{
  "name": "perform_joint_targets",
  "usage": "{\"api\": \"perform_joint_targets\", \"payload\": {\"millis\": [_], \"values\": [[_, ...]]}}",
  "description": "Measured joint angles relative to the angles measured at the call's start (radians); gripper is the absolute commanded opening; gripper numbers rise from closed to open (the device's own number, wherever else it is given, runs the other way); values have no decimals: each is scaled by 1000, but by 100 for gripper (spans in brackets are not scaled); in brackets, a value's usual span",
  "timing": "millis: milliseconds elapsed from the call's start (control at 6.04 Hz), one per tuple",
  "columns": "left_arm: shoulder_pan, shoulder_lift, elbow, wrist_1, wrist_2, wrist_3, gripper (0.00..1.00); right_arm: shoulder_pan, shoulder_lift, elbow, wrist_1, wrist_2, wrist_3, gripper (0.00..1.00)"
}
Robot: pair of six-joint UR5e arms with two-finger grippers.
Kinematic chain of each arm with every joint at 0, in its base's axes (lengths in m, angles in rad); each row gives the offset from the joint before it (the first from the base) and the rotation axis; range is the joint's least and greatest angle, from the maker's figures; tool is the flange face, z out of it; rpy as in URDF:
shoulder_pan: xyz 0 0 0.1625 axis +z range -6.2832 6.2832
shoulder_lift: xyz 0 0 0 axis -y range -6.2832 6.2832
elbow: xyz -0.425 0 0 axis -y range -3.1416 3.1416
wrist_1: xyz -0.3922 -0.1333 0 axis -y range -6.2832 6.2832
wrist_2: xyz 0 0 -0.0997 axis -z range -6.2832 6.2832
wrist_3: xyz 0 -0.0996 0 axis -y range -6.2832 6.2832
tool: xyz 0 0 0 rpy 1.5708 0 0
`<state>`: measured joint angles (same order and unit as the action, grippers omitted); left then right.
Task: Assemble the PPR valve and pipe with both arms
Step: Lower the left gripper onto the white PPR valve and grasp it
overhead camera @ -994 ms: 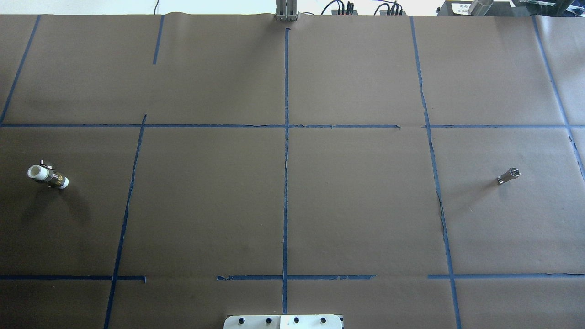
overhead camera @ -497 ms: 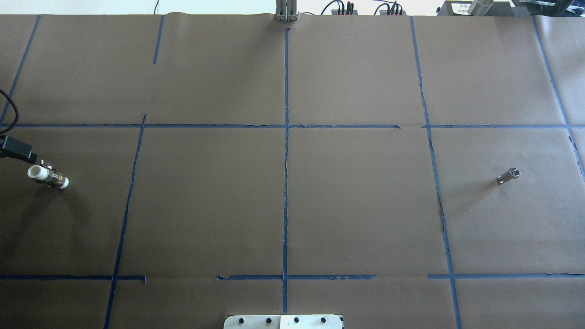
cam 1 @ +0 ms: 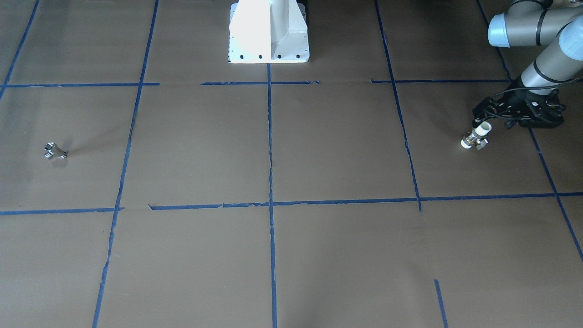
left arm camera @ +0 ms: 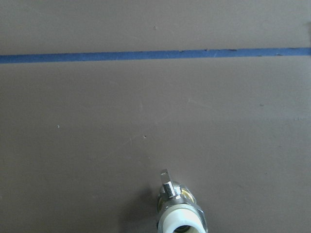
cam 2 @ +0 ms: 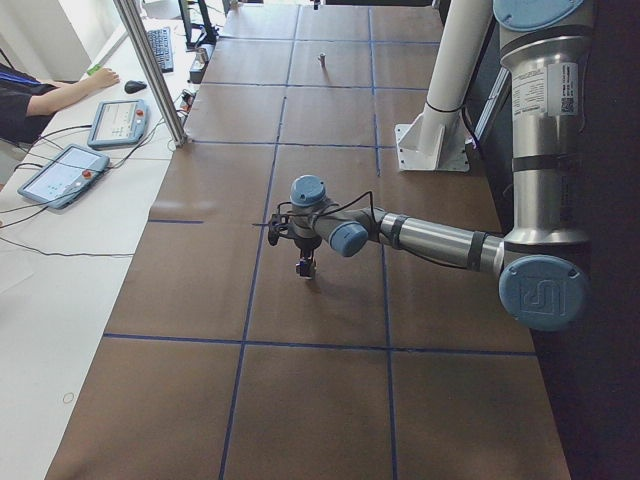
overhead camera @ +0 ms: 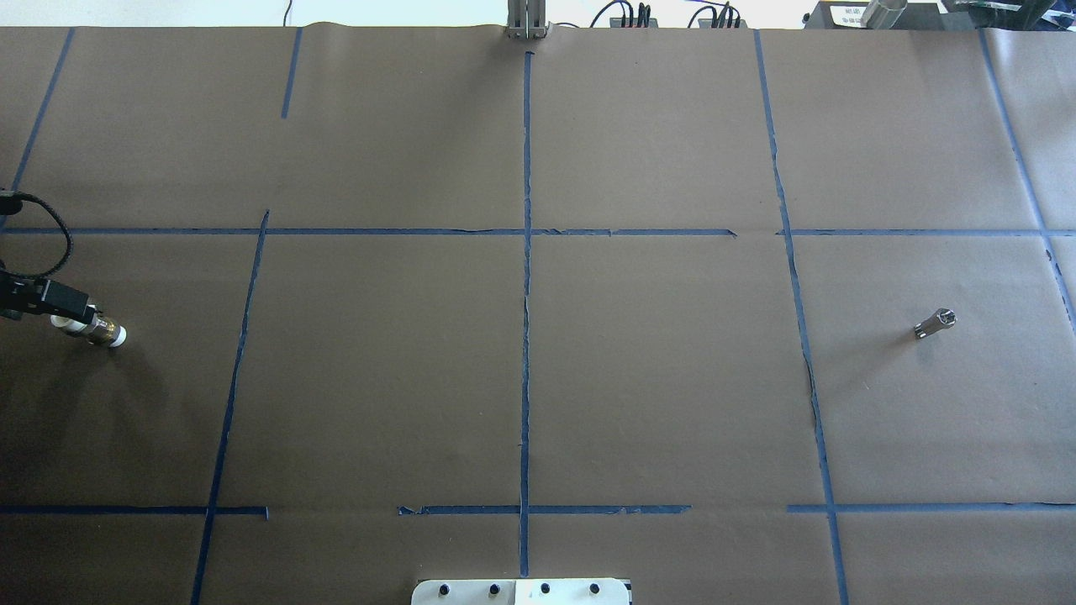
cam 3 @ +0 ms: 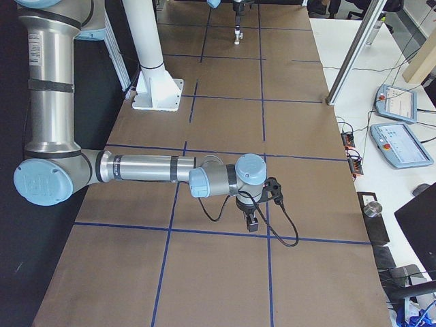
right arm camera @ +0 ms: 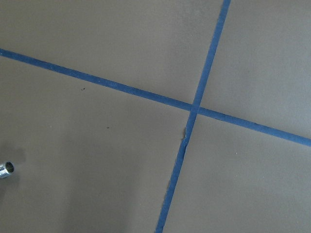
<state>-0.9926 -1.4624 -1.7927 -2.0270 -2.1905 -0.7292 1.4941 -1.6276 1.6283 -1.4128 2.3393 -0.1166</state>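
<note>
Front view: shows the PPR valve (cam 1: 476,136) at the far right of the brown worktop (cam 1: 319,150), apparently standing on end, white top uppermost. Shows the left pincer (cam 1: 482,119) right at that white top; cannot tell whether apart, together or touching. Shows the pipe (cam 1: 54,151) well apart at the far left, alone.

Overhead view: puts the valve at the left edge, its top end under the black pincer, and the pipe far to the right.

Left side view: shows the near arm reaching out low, the valve upright just beneath its tip.

Right side view: shows the right pincer (cam 3: 251,222) hanging low over the worktop; cannot tell its state from here.

Left wrist view: looks down into the valve's open white end, small metal knob jutting to one side.

Right wrist view: catches only the pipe's threaded tip at the lower left edge.

Likely handling: both stiff and light. Smooth round plastic, so prone to twisting or tipping; best pinched across the white top, clear of the knob. Slick chrome and tiny; best held by the stem, thread left free.
</note>
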Motion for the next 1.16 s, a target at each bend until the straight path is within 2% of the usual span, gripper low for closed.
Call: {"api": "perform_joint_targets", "payload": {"millis": [166,331,497,1160], "values": [[8,-3,9,-8,1,-1,100,0,0,0,0,0,2,100],[11,-5,12,-11,1,-1,77,0,0,-1,0,0,6,100],[12,-6,13,-11,1,-3,72,0,0,-1,0,1,8,100],[20,-10,19,-9,1,-4,73,0,-1,-1,0,0,10,100]]}}
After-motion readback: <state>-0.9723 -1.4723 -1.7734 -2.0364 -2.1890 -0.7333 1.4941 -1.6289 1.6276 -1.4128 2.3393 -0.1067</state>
